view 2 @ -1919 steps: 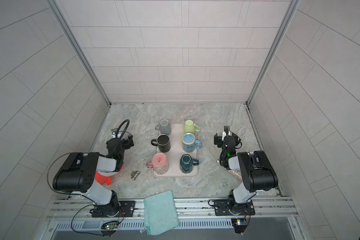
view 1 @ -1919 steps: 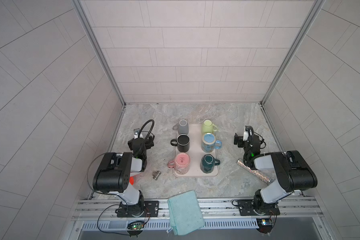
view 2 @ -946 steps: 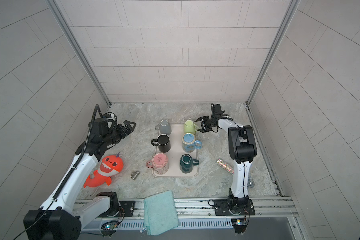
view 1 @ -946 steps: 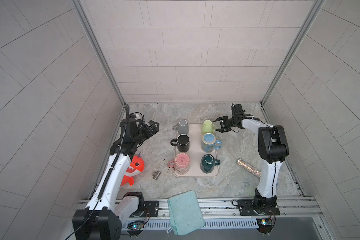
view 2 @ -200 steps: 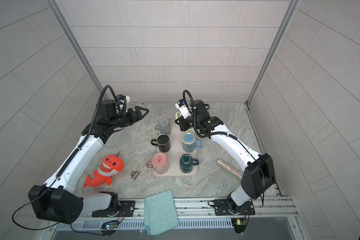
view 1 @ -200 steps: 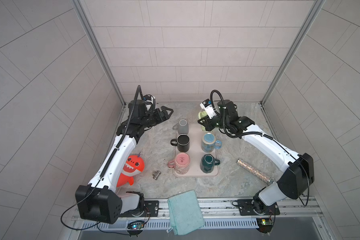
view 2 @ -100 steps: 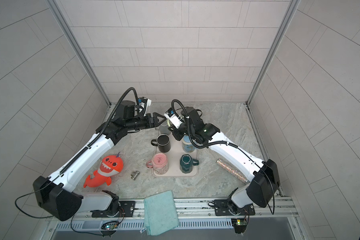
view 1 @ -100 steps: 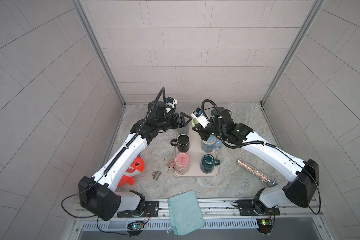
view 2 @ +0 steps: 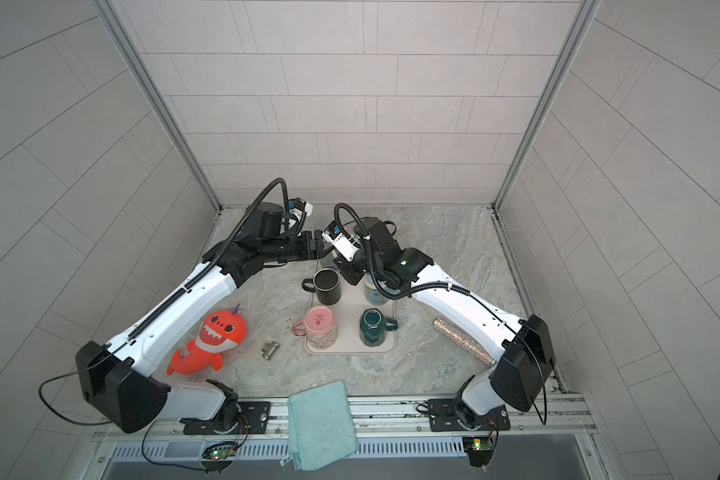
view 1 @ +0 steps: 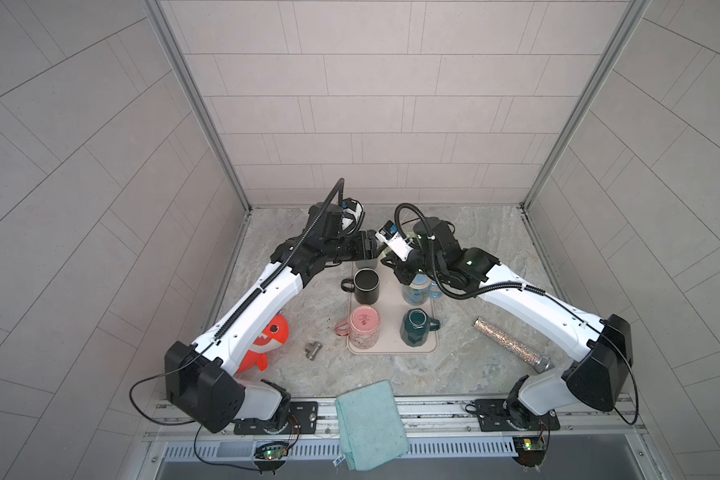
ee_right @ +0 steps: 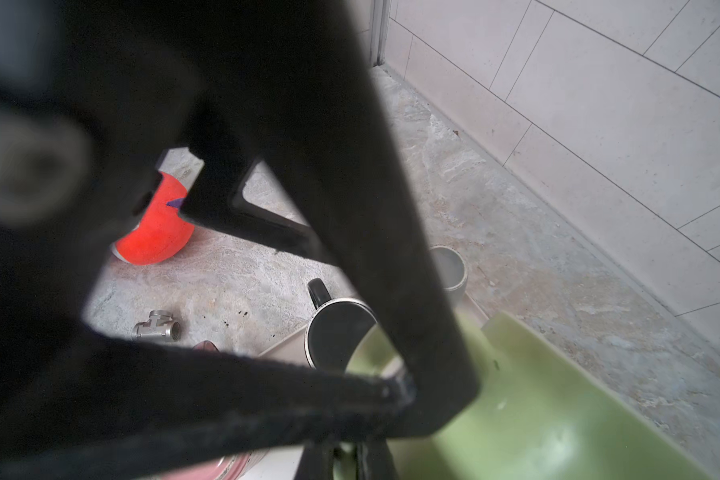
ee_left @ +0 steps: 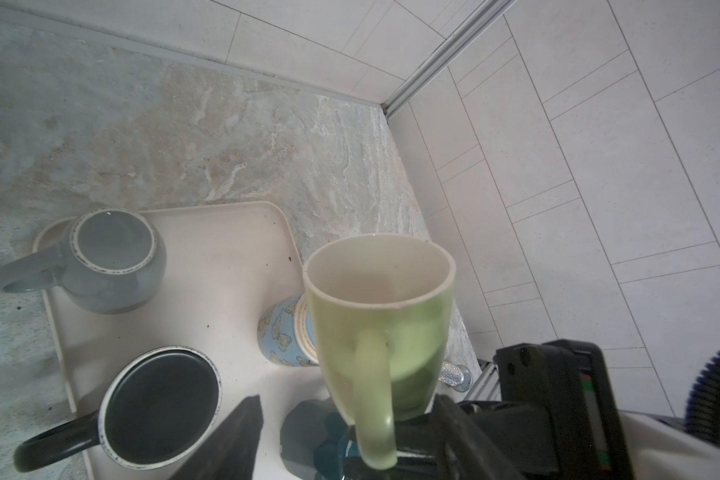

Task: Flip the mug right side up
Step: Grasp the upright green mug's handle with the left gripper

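Note:
The light green mug (ee_left: 379,316) hangs in the air over the far end of the beige tray (ee_left: 208,257). Its cream mouth and its handle both show in the left wrist view. My right gripper (ee_right: 352,453) is shut on the mug, apparently at the handle. My left gripper (ee_left: 348,401) is open, with one finger on each side of the mug's body. One of its fingers (ee_left: 238,440) stands clear of the mug. In both top views the grippers (view 1: 375,249) (view 2: 348,270) meet and hide most of the mug.
On the tray stand a grey mug (ee_left: 113,257) bottom up, a black mug (view 1: 366,284), a blue butterfly mug (view 1: 416,291), a pink mug (view 1: 364,330) and a teal mug (view 1: 414,332). An orange shark toy (view 1: 267,340), metal fitting (view 1: 312,350), glitter tube (view 1: 512,345) and teal cloth (view 1: 371,424) lie around it.
Both arms have swung in over the tray's far end. The right one carries the green mug. The left gripper's jaws have narrowed around the mug.

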### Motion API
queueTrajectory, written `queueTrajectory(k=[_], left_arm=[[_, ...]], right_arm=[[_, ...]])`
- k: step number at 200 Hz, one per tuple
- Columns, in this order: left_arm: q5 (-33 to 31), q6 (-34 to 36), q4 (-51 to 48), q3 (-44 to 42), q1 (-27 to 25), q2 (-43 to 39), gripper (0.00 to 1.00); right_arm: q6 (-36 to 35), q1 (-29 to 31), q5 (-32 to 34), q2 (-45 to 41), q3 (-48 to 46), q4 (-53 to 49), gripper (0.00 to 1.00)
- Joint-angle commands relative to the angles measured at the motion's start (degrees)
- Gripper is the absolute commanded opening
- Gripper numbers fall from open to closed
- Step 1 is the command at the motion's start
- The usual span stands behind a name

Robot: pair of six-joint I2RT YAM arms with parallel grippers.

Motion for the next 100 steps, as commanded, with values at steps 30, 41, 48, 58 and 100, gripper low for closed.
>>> queueTrajectory(k=[30,41,48,58,100], left_arm=[[-0.43,0.77,-0.92,1.87,-0.75,0.54,0.64],[-0.42,0.69,-0.95,1.89,-0.75,0.76,0.63],[-0.44,0.68,-0.95,1.87,-0.75,0.85,0.63],[-0.47,0.68,-0.95,1.92,-0.8,0.95,0.62],[-0.56,0.68,-1.07,1.69,-0.83,1.29,0.56]], right_arm=[[-1.86,1.11,-0.14,-0.28,3.01,3.39,0.0],[-1.89,1.18,-0.22,-0.26,3.0,3.41,0.0],[-1.87,1.27,-0.31,-0.17,3.0,3.35,0.0],[-1.87,1.3,-0.66,-0.09,3.0,3.27,0.0],[-1.79,1.44,-1.19,0.0,2.83,3.43,0.0]])
